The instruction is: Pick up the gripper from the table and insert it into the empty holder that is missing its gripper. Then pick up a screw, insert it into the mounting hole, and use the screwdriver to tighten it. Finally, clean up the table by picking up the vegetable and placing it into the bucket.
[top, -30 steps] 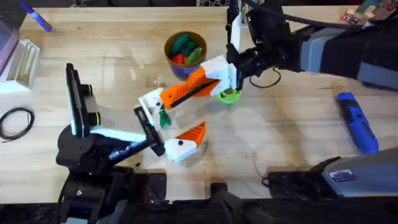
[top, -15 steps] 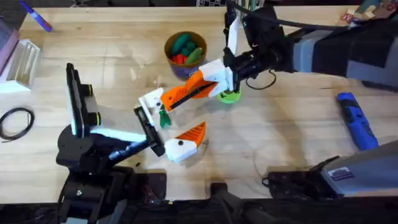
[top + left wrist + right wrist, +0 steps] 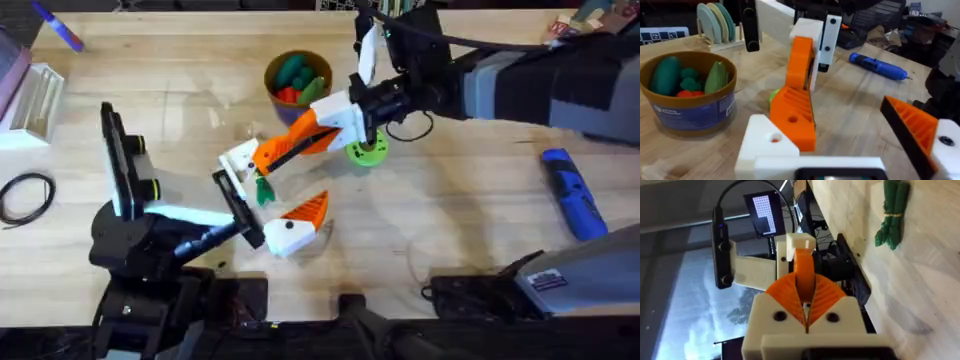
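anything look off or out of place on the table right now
One thing: the vegetable lies loose on the bare wood beside the holder, while other toy vegetables already sit in the bucket. The screwdriver lies unused, off to the right. Nothing looks spilled or broken.

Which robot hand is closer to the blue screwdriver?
The right. The right gripper is at mid-table by the bucket, with the screwdriver off to its side near the table edge. The left gripper is farther away, toward the table's other side.
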Action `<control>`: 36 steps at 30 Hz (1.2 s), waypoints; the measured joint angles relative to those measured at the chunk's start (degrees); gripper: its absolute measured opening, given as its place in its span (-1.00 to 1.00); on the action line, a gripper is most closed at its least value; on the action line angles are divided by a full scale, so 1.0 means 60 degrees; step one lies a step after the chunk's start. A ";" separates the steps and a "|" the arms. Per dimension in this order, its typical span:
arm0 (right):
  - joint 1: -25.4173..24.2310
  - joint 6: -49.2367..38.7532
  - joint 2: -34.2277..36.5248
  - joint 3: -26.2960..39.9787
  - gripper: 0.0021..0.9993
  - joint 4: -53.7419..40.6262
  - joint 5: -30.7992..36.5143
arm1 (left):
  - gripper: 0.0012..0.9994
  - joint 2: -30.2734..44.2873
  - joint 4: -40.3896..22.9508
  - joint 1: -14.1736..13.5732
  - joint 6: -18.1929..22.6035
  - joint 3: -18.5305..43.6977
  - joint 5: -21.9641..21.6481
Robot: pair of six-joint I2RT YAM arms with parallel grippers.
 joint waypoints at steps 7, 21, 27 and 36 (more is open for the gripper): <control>0.0416 0.1360 -0.0004 0.0018 -0.99 0.0772 0.0862 | 0.97 0.0007 0.0017 0.0119 -0.0147 0.0000 -0.0400; 0.1079 0.2842 -0.0175 0.0087 -0.99 0.1665 0.2665 | 0.97 0.0072 0.0043 0.0266 -0.0463 0.0011 -0.1281; 0.1198 0.2835 -0.0168 0.0084 -0.99 0.2226 0.2883 | 0.98 0.0069 0.0047 0.0266 -0.0382 0.0033 -0.1570; 0.1248 0.2163 -0.0142 0.0084 -0.99 0.2555 0.2778 | 0.97 0.0058 0.0051 0.0266 -0.0124 0.0047 -0.1784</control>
